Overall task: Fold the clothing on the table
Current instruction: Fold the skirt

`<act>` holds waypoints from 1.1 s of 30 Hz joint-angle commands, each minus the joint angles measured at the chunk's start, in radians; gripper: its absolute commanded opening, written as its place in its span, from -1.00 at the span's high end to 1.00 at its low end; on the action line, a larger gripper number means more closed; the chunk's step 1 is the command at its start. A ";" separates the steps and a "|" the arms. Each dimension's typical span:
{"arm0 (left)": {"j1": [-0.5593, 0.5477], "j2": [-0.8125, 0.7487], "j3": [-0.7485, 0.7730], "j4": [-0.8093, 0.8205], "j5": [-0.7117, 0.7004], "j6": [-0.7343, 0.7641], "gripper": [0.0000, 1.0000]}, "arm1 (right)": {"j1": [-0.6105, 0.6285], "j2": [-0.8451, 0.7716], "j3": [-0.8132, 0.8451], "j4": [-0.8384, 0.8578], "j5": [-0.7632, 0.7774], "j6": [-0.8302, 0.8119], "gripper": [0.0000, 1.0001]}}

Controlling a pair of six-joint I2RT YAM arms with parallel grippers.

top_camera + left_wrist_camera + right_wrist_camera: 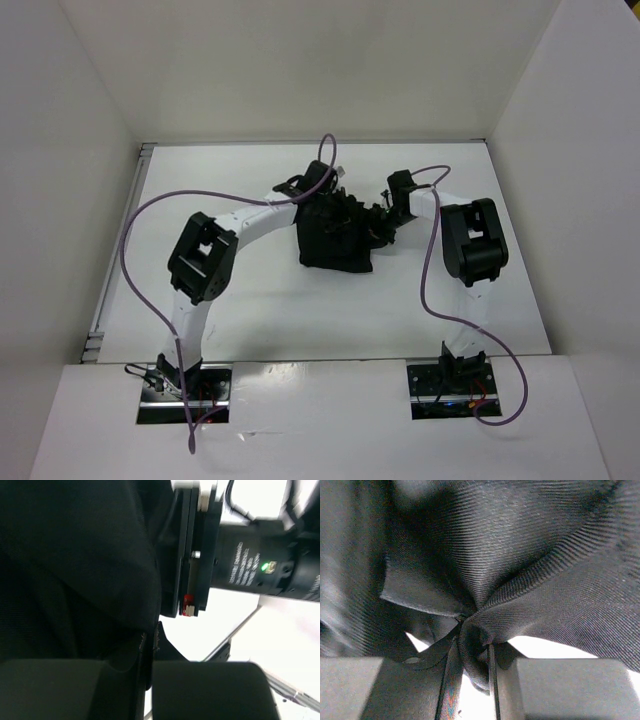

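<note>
My left jaws and right jaws are each closed on a pinch of the clothing, bunched at the far middle of the worktop. No neat fold shows yet, I think; nearly all folding remains.

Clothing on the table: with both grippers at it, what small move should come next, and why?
Probably lift both grippers slightly together. The left gripper and right gripper each pinch a fold of the clothing, which looks bunched up over the table; raising it should let it hang open for folding.
</note>
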 commanded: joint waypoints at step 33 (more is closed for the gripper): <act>0.028 -0.326 -0.255 0.056 -0.138 0.022 0.51 | -0.051 -0.171 0.176 -0.100 0.194 -0.056 0.10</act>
